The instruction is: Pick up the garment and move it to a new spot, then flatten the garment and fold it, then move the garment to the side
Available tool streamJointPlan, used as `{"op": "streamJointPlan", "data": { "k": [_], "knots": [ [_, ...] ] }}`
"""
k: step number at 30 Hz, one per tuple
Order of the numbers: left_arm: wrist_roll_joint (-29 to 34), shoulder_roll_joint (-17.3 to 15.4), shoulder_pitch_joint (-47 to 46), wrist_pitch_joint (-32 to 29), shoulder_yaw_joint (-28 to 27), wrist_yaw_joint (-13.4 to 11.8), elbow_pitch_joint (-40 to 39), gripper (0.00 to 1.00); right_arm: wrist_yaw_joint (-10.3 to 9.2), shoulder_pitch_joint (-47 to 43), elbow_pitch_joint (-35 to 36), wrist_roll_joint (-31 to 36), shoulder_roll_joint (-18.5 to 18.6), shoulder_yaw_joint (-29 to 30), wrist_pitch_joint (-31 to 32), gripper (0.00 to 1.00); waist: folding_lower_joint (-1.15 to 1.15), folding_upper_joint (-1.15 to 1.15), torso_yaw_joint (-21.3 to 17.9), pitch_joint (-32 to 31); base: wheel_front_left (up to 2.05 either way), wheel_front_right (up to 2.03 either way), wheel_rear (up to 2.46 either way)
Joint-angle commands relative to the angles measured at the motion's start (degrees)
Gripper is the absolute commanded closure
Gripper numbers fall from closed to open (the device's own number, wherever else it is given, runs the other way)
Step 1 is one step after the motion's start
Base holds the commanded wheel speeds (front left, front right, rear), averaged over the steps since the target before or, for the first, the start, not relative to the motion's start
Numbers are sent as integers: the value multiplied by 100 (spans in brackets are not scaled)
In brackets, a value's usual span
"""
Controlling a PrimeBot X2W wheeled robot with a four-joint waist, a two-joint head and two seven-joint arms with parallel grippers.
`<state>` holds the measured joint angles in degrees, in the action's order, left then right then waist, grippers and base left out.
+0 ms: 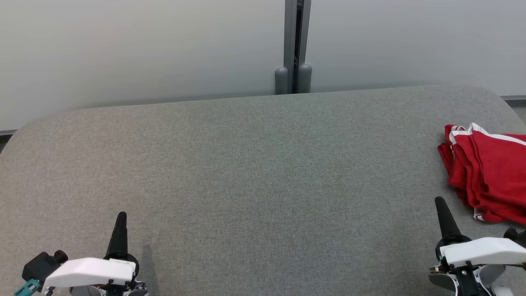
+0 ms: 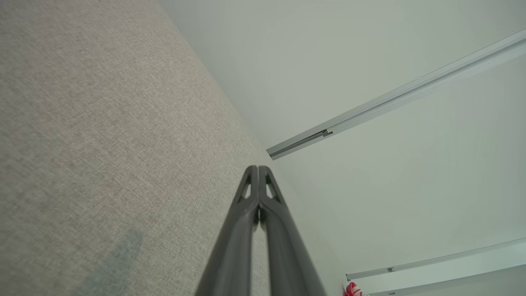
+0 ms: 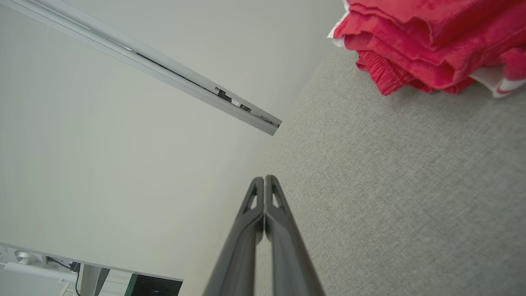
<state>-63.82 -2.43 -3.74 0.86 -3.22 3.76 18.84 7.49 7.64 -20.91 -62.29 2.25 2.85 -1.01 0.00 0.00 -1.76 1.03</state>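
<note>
At the table's (image 1: 254, 164) far right, the garment (image 1: 489, 172) lies as a folded red bundle with white trim, its outer part cut off by the head view's edge. It rests on the grey fabric top, and neither claw touches it. The right gripper (image 1: 440, 200) sits at the lower right, near the bundle's near corner but apart from it. Its two fingers are pressed together tip to tip and hold nothing. The left gripper (image 1: 121, 214) sits at the lower left, well apart from the garment, its fingers likewise closed on each other and empty. Both point toward the pale wall (image 1: 144, 49) behind the table, where a grey post (image 1: 296, 41) divides two panels. From the right wrist, the bundle's stacked layers show up and to the right of the fingers.
</note>
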Motion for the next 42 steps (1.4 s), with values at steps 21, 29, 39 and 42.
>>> {"op": "streamJointPlan", "data": {
  "k": [21, 29, 39, 42],
  "knots": [
    [-1253, -47, -212, -324, -167, 190, -257, 100, 1, -59, 353, -1325, 68, 172, 346, 100, 0, 0, 64, -31, 0, 0, 0],
    [-1587, -49, -213, -419, -207, 231, -306, 100, 1, -74, 436, -1680, 73, 214, 431, 100, 0, 0, 84, -41, 0, 0, 0],
    [-2040, -54, -250, -539, -255, 290, -373, 100, 1, -102, 529, -2146, 77, 279, 554, 100, 0, 0, 113, -55, 0, 0, 0],
    [-2156, -55, -259, -568, -269, 301, -394, 100, 1, -113, 556, -2284, 79, 295, 585, 100, 0, 0, 122, -59, 0, 0, 0]
  ]
}}
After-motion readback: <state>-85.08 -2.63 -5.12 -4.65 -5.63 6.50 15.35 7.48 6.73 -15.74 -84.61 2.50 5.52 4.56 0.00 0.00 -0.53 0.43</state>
